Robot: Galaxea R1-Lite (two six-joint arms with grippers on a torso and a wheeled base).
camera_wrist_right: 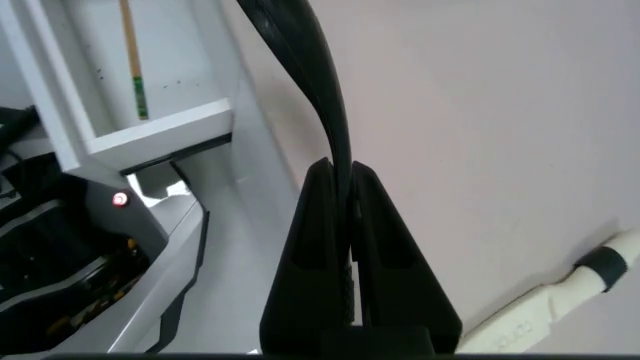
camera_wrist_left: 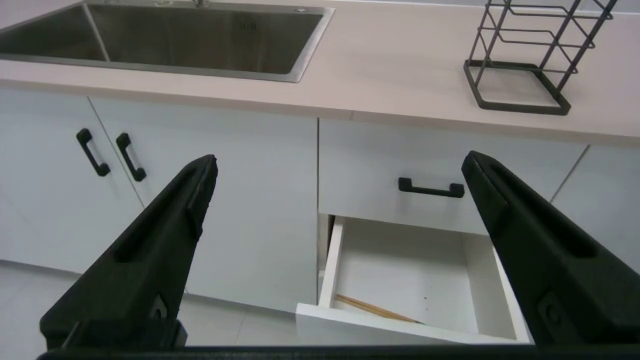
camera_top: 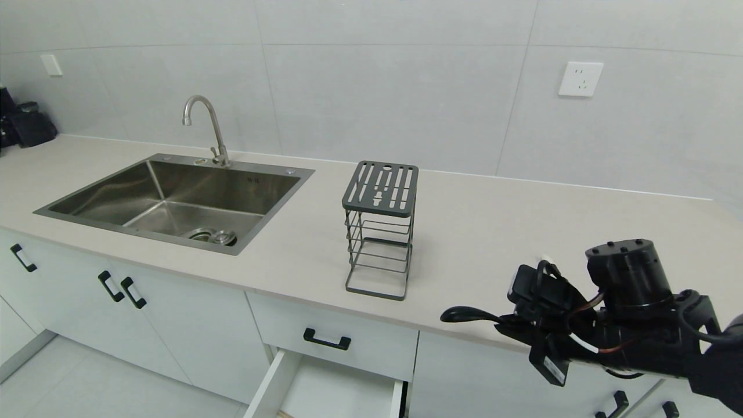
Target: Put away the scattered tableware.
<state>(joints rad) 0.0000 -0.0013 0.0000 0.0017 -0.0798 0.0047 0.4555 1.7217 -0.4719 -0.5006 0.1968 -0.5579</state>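
Observation:
A black spoon [camera_top: 464, 315] sticks out level from my right gripper [camera_top: 506, 322], which hangs over the front edge of the counter at the right. Seen from the right wrist, the gripper [camera_wrist_right: 340, 172] is shut on the spoon's handle [camera_wrist_right: 318, 75]. A white utensil with a black band [camera_wrist_right: 565, 292] lies on the counter beside that gripper. My left gripper [camera_wrist_left: 340, 165] is open and holds nothing, in front of the cabinets, facing the open drawer [camera_wrist_left: 410, 285]. A pair of chopsticks [camera_wrist_left: 375, 311] lies in the drawer.
A dark wire rack [camera_top: 380, 229] stands mid-counter, and a steel sink [camera_top: 174, 197] with a tap [camera_top: 203, 125] lies to the left. Below the counter are a shut drawer with a black handle [camera_top: 327, 339] and the open drawer [camera_top: 325, 395].

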